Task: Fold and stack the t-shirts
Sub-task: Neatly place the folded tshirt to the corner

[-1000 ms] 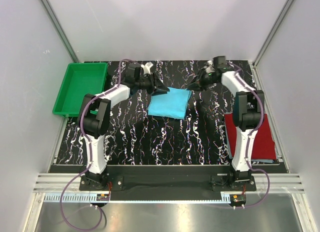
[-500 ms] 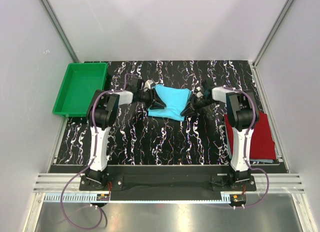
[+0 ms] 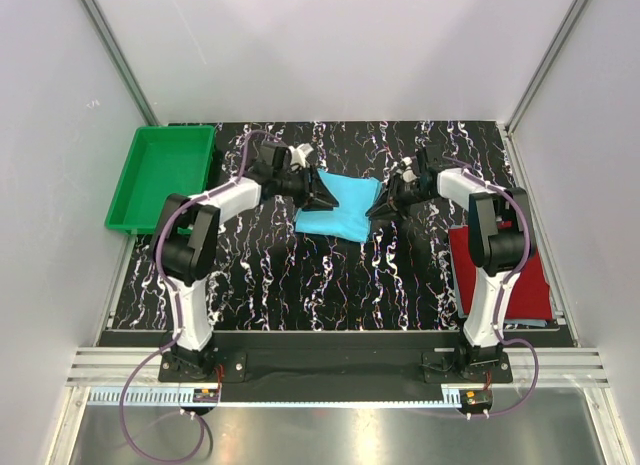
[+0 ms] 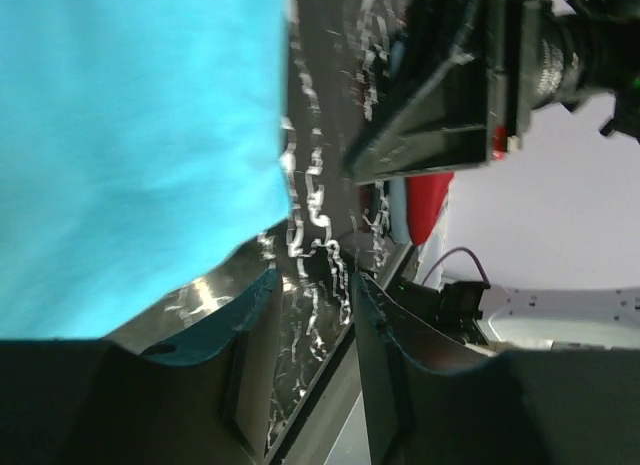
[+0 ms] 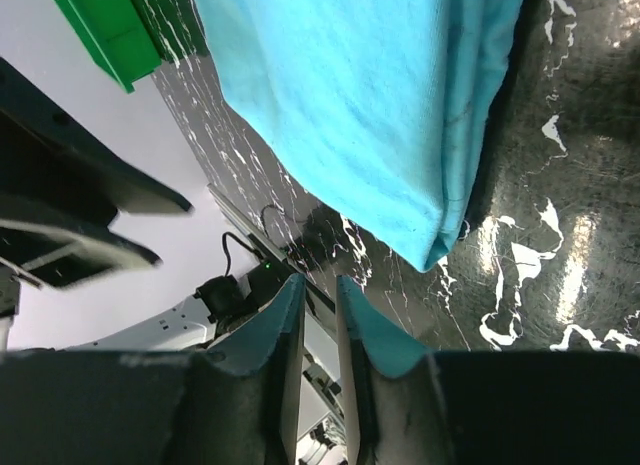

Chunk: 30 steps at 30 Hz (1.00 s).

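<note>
Turquoise tee [image 3: 340,207] lies folded just 12 o'clock of table [image 3: 280,270] centre; dark red tee [image 3: 530,275] folded at 4 o'clock. Left gripper [image 3: 324,198] above the turquoise's middle, jaws partly apart, empty; right gripper [image 3: 377,211] at its 3 o'clock edge, jaws a narrow slit apart, empty. Judged: fold done, stacking pending; the next move needs both pinching all layers at the turquoise's side edges.

Your left end effector [image 3: 324,198] angled inward, jaws parted, empty, your right end effector [image 3: 379,211] facing it, jaws narrowly parted, empty
</note>
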{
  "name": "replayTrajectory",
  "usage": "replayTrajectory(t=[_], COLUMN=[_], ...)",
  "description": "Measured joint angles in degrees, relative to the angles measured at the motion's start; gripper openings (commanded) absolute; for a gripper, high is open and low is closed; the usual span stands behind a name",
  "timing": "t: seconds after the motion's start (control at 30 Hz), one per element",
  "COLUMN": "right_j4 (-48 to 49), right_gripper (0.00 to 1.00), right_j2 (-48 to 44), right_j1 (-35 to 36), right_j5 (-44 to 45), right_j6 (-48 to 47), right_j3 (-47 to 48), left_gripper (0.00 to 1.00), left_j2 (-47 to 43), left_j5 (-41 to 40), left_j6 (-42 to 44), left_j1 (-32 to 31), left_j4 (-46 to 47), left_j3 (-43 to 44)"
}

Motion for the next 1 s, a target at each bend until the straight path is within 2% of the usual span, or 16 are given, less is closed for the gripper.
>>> replayTrajectory(t=[0.23, 0.47, 0.63, 0.8, 0.9, 1.0], right_j4=[-0.5, 1.5, 2.2, 1.6, 1.0, -0.1], right_gripper=[0.26, 0.26, 0.29, 0.37, 0.46, 0.50], right_j2=[2.7, 15.1, 24.8, 26.3, 24.5, 20.0], right_j1=[-0.1, -0.3, -1.8, -4.4, -5.7, -6.5], right_j5=[-0.2, -0.5, -0.4, -1.1, 1.0, 3.6], right_j6=[1.0, 3.7, 5.1, 6.1, 6.0, 6.0], right_j3=[5.1, 19.4, 27.2, 29.6, 28.6, 25.3], left_gripper=[0.35, 0.34, 0.37, 0.41, 0.46, 0.51], left_j2=[4.5, 11.8, 11.5, 5.8, -2.1, -10.3], left_j5=[0.1, 1.8, 2.1, -0.6, -3.1, -5.3], left_j6=[-2.6, -4.1, -2.6, 1.6, 2.3, 1.6], left_j1=[-5.2, -4.1, -4.0, -4.0, -4.0, -4.1], left_j4=[5.5, 9.2, 9.4, 3.5, 1.4, 2.2], left_j3=[-0.6, -3.5, -3.5, -4.9, -8.9, -13.3])
